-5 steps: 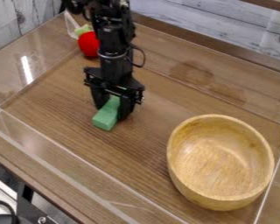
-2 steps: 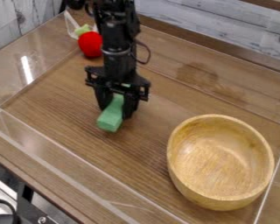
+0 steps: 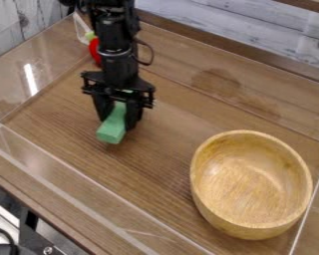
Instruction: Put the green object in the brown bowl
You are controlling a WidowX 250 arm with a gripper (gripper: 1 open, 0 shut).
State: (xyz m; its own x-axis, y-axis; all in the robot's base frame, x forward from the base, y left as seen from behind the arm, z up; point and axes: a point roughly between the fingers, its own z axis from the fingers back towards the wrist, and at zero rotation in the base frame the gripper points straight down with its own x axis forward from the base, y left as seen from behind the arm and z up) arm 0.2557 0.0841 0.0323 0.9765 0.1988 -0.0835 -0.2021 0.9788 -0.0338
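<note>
Gripping the green object (image 3: 113, 129) between my closed jaws (image 3: 119, 112), left of the brown bowl (image 3: 251, 184), I could lose it through a shallow pinch, or clip the rim by travelling too low.

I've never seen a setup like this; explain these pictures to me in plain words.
There is one picture for this moment, from a fixed-looking camera that views the table at a downward angle. The dark machine reaching in from the top is a robot arm. Its lower end carries the gripper, whose fingers are closed on a small green block, held tilted. I cannot tell whether the block touches the wood.

The surface is a brown wooden table. On it, in the lower right, sits a wide, light wooden bowl, with nothing in it. Behind the arm is something round and red, partly hidden. The job is to put the block into the bowl.
</note>
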